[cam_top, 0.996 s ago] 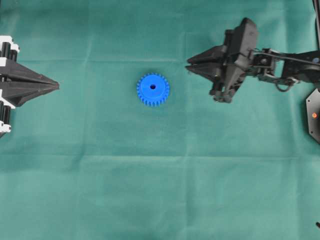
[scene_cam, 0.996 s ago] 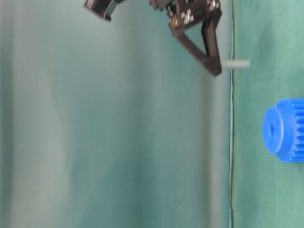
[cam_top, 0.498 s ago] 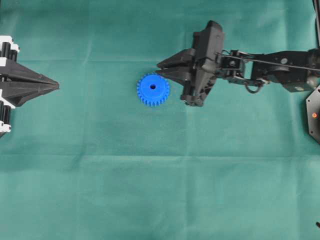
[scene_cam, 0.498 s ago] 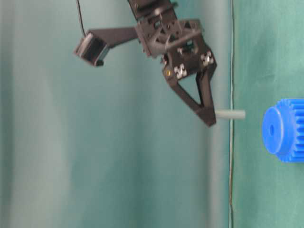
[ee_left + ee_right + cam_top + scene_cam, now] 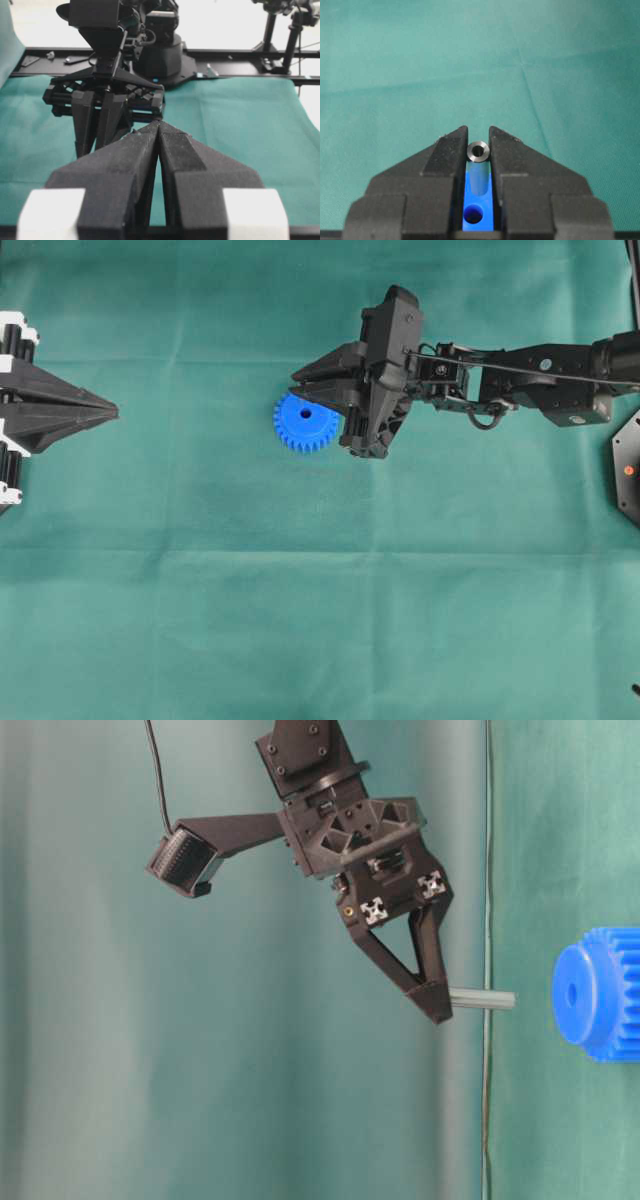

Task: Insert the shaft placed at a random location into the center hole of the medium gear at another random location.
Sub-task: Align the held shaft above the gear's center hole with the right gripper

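The medium gear [image 5: 296,424] is a bright blue toothed wheel lying flat on the green cloth, and its center hole [image 5: 305,414] faces up. My right gripper [image 5: 298,382] hovers over the gear's upper right edge, shut on the shaft [image 5: 483,1000]. This short grey pin points at the gear, off to one side of the center hole [image 5: 571,993]. In the right wrist view the shaft [image 5: 478,151] sits between the fingertips, with the gear [image 5: 479,200] and its hole [image 5: 472,215] visible through the gap below. My left gripper [image 5: 112,413] rests shut and empty at the left edge.
A black plate with an orange dot [image 5: 628,468] lies at the right edge of the table. In the left wrist view the right arm's base and a black rail [image 5: 165,55] line the far side of the cloth.
My right gripper has carried the shaft leftward from the right side until it stands over the gear's edge. The left gripper and the gear have not moved.
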`<state>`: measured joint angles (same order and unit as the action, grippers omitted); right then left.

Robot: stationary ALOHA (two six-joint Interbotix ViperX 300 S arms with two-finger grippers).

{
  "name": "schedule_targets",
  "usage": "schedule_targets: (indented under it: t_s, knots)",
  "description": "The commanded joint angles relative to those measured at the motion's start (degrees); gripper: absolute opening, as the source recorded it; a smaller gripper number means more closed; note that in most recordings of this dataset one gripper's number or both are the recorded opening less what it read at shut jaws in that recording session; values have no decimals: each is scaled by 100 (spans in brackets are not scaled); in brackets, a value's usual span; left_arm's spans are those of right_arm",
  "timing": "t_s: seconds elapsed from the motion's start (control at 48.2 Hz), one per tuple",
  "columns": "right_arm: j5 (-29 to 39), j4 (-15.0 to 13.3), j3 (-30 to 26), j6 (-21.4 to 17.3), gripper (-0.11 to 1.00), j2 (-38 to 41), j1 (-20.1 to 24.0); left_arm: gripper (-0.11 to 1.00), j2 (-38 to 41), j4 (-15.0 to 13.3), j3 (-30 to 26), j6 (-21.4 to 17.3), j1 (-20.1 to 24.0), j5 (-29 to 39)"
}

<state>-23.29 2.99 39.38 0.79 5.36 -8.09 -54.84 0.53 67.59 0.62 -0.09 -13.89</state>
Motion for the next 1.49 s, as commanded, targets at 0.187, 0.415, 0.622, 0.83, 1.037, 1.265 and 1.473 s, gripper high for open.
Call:
schedule_targets:
  t_s: [0.187,0.415,0.622,0.83,1.037,1.265,1.473]
  knots:
    - [9,0,-132,9,13,-62,18,0,44,18,-105,0,9,-35]
    - [9,9,-141,-9,13,26,26,0,44,18,-105,0,9,-44]
    - [0,26,-193,-18,13,202,35,0,44,18,-105,0,9,-53]
    - [9,35,-193,-44,13,352,44,0,44,18,-105,0,0,-62]
    - [0,79,-193,-53,13,439,62,0,44,18,-114,0,0,-62]
    - [9,79,-185,-44,13,431,62,0,44,18,-114,0,0,-70]
    - [132,70,-185,-18,13,255,53,0,44,18,-114,0,9,-70]
